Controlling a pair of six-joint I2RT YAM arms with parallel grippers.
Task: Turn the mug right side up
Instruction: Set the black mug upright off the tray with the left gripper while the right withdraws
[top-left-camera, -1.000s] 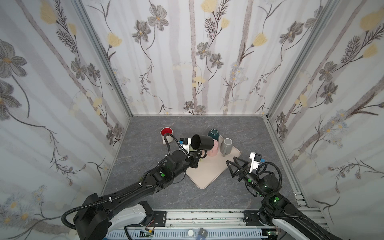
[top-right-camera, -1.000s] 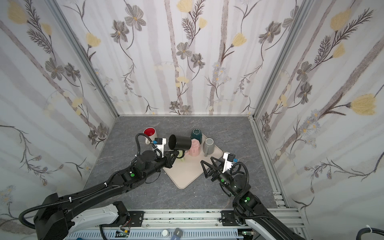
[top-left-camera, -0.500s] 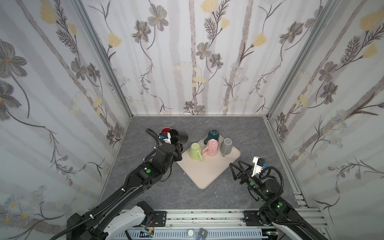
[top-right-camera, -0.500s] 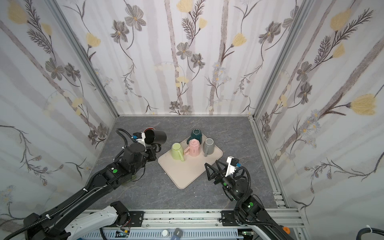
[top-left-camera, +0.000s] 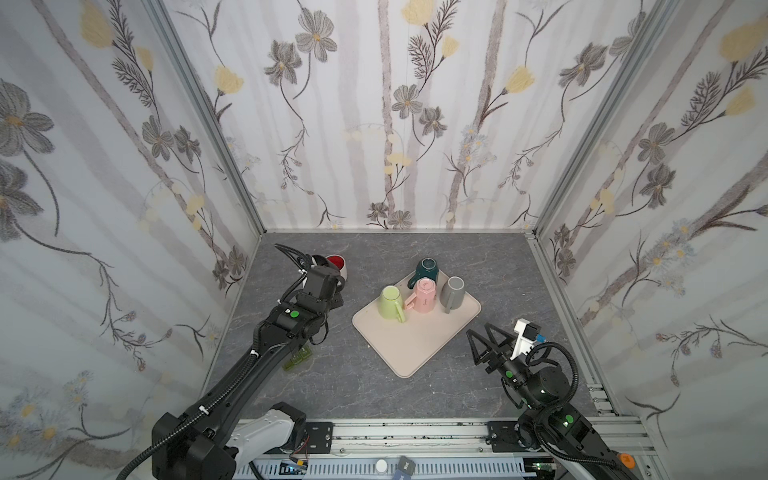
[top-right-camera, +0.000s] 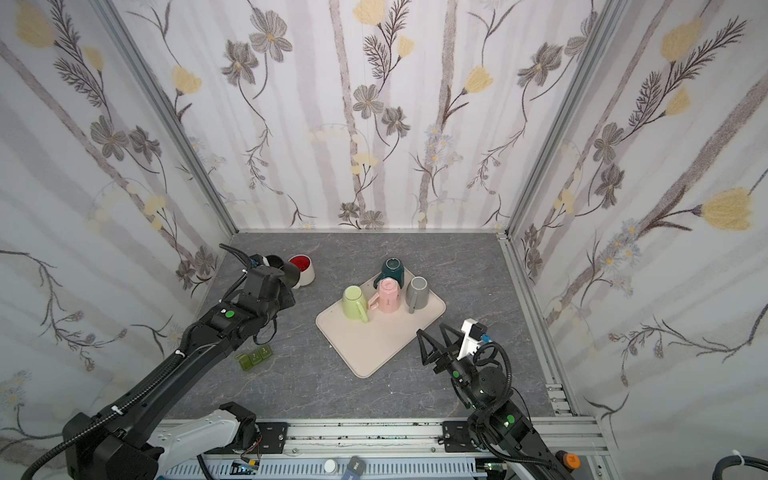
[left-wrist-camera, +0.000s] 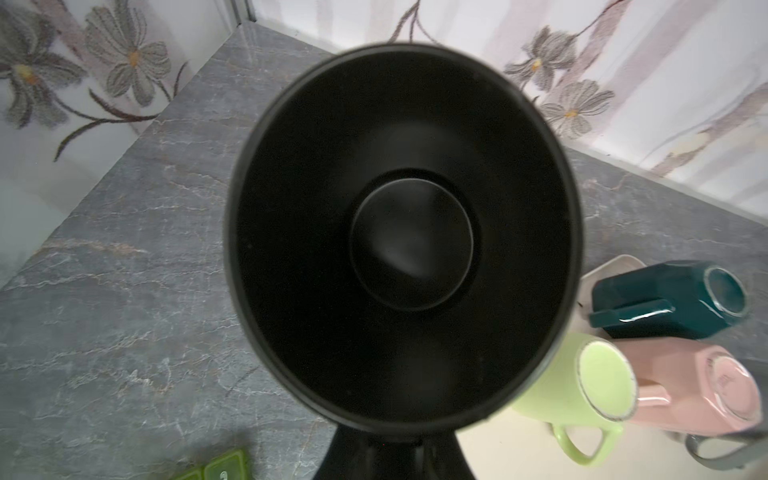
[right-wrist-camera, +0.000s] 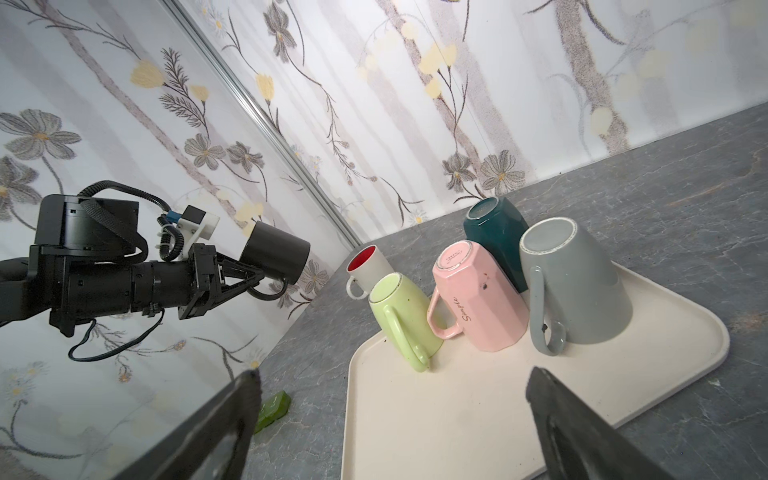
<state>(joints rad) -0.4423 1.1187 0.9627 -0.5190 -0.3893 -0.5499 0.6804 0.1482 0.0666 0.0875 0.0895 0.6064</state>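
Observation:
A black mug (right-wrist-camera: 276, 251) hangs in the air at the left, tilted on its side, and my left gripper (right-wrist-camera: 251, 280) is shut on its handle. Its open mouth faces the left wrist camera, so the dark inside (left-wrist-camera: 403, 232) fills that view. In a top view the black mug (top-right-camera: 286, 268) shows just left of a white mug with a red inside (top-right-camera: 302, 268). My right gripper (top-left-camera: 480, 332) stands open near the front right, empty, beside the tray's right corner; its point is (right-wrist-camera: 392, 382) in the right wrist view.
A beige tray (top-left-camera: 415, 349) holds several upside-down mugs: green (top-left-camera: 390, 302), pink (top-left-camera: 424, 295), teal (top-left-camera: 427, 270) and grey (top-left-camera: 453, 293). Small green blocks (top-left-camera: 297, 359) lie under the left arm. Walls close in on three sides.
My left gripper has carried the black mug from above the tray leftward to beside the red-and-white mug. The right arm has drawn back a little, still open.

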